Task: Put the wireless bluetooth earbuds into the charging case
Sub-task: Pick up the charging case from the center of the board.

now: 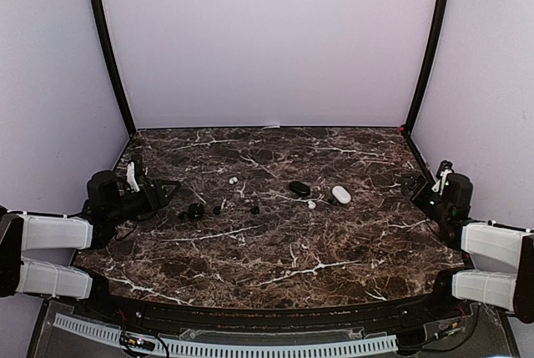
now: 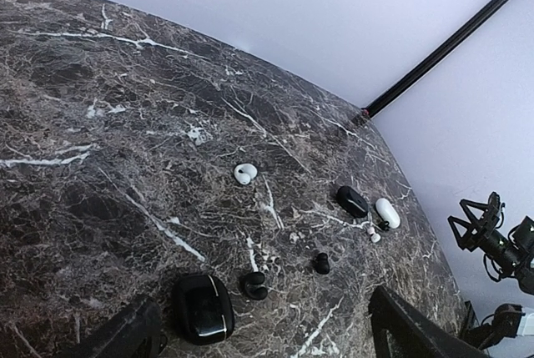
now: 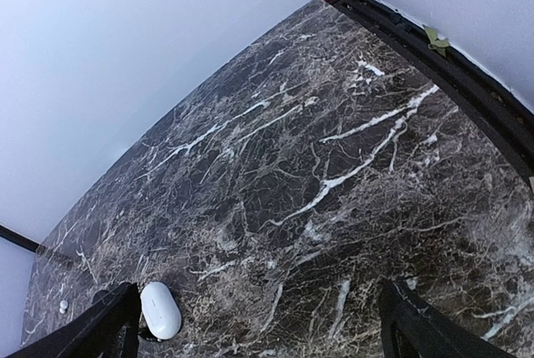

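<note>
The marble counter (image 1: 275,258) spans the view. The left gripper (image 1: 167,191) sits by the left edge, its fingers (image 2: 125,337) apart and holding nothing. The right gripper (image 1: 415,185) sits by the right edge, its fingers (image 3: 430,325) also apart.

3 cases lie mid-counter: the left black case (image 2: 203,308) just ahead of the left gripper, and the right black case (image 2: 351,200) near the white case (image 2: 387,212), right of centre.

6 buds lie loose:
- 2 black buds (image 2: 254,284) just beside the left black case
- a third black bud (image 2: 321,263) further right
- a fourth black bud beside the white case
- 1 white bud (image 2: 244,173) toward the back edge
- a small white bud (image 2: 373,235) on the near-edge side of the right 2 cases
</note>
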You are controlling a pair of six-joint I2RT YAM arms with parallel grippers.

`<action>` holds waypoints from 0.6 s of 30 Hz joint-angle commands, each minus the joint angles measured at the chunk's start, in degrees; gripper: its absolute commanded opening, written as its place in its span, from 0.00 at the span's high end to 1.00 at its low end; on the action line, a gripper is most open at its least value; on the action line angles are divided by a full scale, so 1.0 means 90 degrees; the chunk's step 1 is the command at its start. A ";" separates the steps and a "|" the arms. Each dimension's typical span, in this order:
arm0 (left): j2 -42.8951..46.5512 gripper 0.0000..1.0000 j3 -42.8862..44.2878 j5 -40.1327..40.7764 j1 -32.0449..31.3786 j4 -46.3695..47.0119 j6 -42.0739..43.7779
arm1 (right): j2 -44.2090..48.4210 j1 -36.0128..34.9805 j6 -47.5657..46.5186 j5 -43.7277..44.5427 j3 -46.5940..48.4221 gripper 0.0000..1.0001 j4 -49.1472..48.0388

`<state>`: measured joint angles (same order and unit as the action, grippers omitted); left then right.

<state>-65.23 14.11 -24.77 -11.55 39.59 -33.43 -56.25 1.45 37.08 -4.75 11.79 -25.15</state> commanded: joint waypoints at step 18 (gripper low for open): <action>-0.0987 0.03 0.0513 -0.0734 -0.0432 0.0298 0.0311 | -0.1065 -0.1907 -0.1222 0.0604 0.1006 0.08 0.0042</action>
<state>-73.56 15.57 -32.36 -13.15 44.21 -33.45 -63.44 -9.63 32.01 -4.47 16.88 -24.91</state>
